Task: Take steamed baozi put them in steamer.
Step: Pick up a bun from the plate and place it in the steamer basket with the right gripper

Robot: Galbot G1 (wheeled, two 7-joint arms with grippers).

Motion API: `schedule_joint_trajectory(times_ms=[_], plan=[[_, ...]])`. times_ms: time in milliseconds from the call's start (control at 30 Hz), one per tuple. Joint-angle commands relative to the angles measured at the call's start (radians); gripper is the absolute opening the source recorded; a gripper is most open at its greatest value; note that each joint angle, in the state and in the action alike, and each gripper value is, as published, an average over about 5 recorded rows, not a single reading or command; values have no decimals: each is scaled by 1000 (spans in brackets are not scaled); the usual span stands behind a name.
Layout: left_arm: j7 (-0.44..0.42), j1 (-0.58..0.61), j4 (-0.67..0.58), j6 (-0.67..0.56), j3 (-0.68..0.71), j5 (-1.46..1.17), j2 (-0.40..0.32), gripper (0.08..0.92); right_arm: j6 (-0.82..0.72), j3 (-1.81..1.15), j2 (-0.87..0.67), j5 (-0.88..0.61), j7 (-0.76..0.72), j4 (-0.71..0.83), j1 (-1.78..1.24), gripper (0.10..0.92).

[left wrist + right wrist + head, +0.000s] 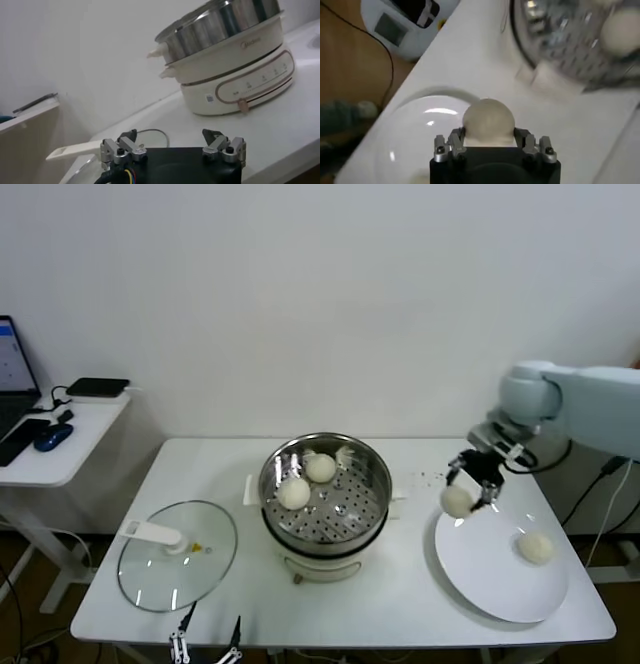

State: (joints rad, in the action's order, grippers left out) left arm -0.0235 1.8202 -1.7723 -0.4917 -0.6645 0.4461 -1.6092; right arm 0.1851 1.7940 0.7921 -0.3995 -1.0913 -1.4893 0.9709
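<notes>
The steamer [325,494] stands mid-table, a steel pot on a cream base, with two baozi [294,493] [320,468] in its perforated basket. My right gripper [463,497] is shut on a third baozi [457,501] and holds it above the left rim of the white plate [500,569]. In the right wrist view the baozi [488,120] sits between the fingers, with the plate [415,130] below and the steamer [570,40] beyond. A fourth baozi [536,547] lies on the plate. My left gripper [207,646] is open and parked at the table's front edge; the left wrist view shows the steamer [230,65] ahead of it.
A glass lid [178,552] with a white handle lies on the table's left side. A side table [60,434] with a laptop and small devices stands at far left. A white appliance [400,22] sits on the floor beyond the table's front edge.
</notes>
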Motion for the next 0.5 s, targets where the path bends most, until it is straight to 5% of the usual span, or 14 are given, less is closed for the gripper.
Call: schedule_joint_trajectory(times_ms=[33,500], plan=[[1,-1,4,-1,2,-1,-46,823,249,-145,170,38,22,-94,98,655],[2,3,4,1,3,2,-46,823,281,-215,358,149,80,-26,-98,670]])
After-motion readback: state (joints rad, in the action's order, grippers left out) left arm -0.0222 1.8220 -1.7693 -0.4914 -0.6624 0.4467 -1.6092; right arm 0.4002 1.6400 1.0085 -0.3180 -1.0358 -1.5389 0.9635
